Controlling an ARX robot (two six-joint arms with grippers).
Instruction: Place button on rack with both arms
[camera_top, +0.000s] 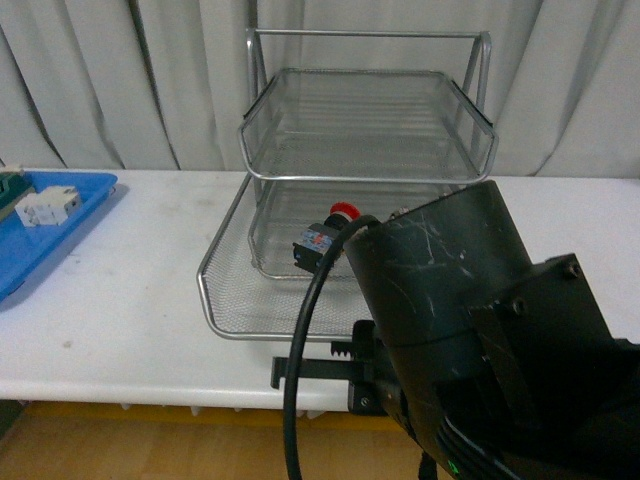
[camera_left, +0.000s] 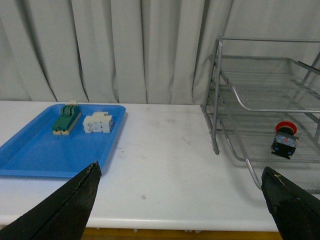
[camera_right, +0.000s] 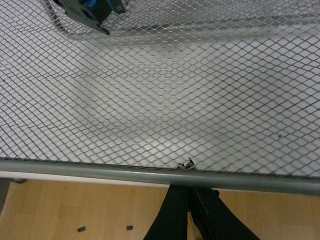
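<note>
1. Tray (camera_left: 30, 160) of blue plastic lies on the white table (camera_top: 130, 290), well to the left of the rack (camera_top: 365, 180); it carries a green block (camera_left: 66, 122) and a white block (camera_left: 98, 123) side by side, the green one farther from the rack.

2. Left gripper (camera_left: 182, 210), seen from its own wrist camera, hangs with its two dark fingers (camera_left: 65, 210) spread wide and nothing between them, facing the bare table between the tray and the rack.

3. Rack of silver wire mesh stands on the table before a pale curtain (camera_left: 125, 50), its three tiers stepping back from a wide bottom shelf that stops short of the table's near edge.

4. Button (camera_top: 322, 236), red-capped with a black-and-blue body, lies on its side inside the rack on a lower mesh shelf, under the top tier and near the shelf's middle. The left wrist view shows it (camera_left: 285, 140) resting on the mesh with its red cap pointing up toward the curtain.

5. Right arm (camera_top: 480, 330) fills the foreground at the rack's front right, its black cable (camera_top: 300, 370) looping down past the table edge. In the right wrist view the right gripper (camera_right: 190, 215) sits just below the rack's front rail, fingers pressed close together with nothing between them; the button's body (camera_right: 87, 12) shows through the mesh, well apart from them.
</note>
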